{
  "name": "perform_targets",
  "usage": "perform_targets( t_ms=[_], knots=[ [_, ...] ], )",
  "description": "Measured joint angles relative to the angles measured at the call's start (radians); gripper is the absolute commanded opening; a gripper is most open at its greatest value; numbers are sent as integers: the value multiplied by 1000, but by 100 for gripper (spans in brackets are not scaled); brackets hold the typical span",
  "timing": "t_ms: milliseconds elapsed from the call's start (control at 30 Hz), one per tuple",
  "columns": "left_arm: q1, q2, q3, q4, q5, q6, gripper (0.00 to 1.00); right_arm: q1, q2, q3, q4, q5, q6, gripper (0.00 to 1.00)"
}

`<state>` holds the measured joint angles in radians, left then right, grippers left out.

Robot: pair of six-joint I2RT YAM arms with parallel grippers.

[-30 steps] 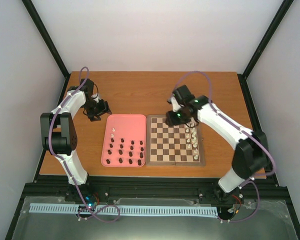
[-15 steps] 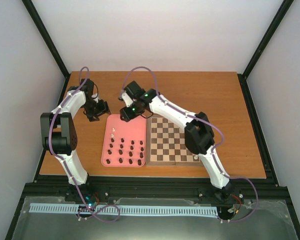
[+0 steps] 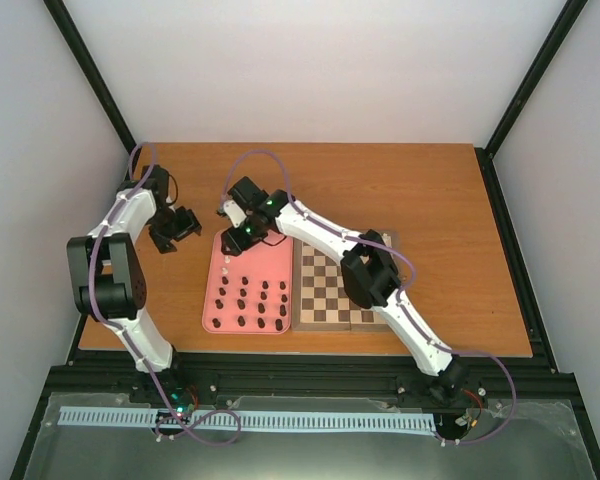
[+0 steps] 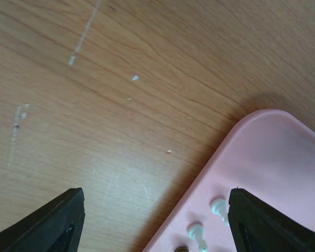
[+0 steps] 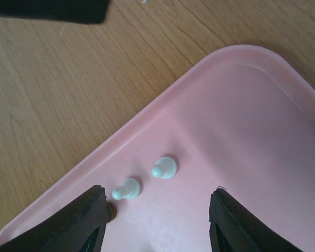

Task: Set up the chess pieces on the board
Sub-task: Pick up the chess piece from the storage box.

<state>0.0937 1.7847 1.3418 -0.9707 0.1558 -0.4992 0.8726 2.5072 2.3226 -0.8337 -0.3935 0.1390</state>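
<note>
The right tool [image 3: 237, 236] hangs over the far left corner of the pink tray [image 3: 276, 243], its jaws released and wide apart with nothing between them. In its wrist view two white pieces [image 5: 164, 167] sit on the tray floor just ahead of the gap, close together near the rim; a dark piece peeks out beside the left finger [image 5: 86, 223].

The left tool [image 3: 172, 230] hovers over bare bench [image 3: 400, 190] just left of that same corner, also released and empty. Its wrist view shows the wood grain, the tray's rounded corner and the two white pieces.

The dark pieces [image 3: 252, 302] stand in rows on the near half of the tray. The board [image 3: 325, 295] lies touching the tray's right side, and the right arm [image 3: 370, 275] crosses over it, hiding its right half.

A second ago the right tool was over the middle of the board's far edge, and white pieces lined the right edge. Half a second ago it was above the tray's far edge, and it is now further left. The left tool has shifted left, away from the tray. The dark rows have not moved.
</note>
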Motion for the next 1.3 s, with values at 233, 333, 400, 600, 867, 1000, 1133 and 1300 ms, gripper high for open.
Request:
perform_targets(
  t_ms=[233,333,400,600,867,1000,1133,1300],
  knots=[
    [14,-75,-59,12,-17,-18,85,10,68,31,-1,-12,8,49],
    [14,-89,-84,13,-15,-22,85,20,79,32,-1,-13,10,47],
    [14,-90,-90,14,-13,-22,85,26,82,34,-1,-14,11,47],
    [14,-94,-98,32,2,-24,85,33,93,67,2,-11,21,41],
    [14,-103,-104,40,13,-25,85,33,130,72,8,-10,27,37],
    [14,-103,-105,45,18,-25,85,32,130,75,12,-3,31,32],
    [14,-103,-109,54,28,-25,85,32,130,76,10,2,35,23],
    [14,-103,-111,56,33,-25,85,30,130,76,10,10,41,7]
  ],
)
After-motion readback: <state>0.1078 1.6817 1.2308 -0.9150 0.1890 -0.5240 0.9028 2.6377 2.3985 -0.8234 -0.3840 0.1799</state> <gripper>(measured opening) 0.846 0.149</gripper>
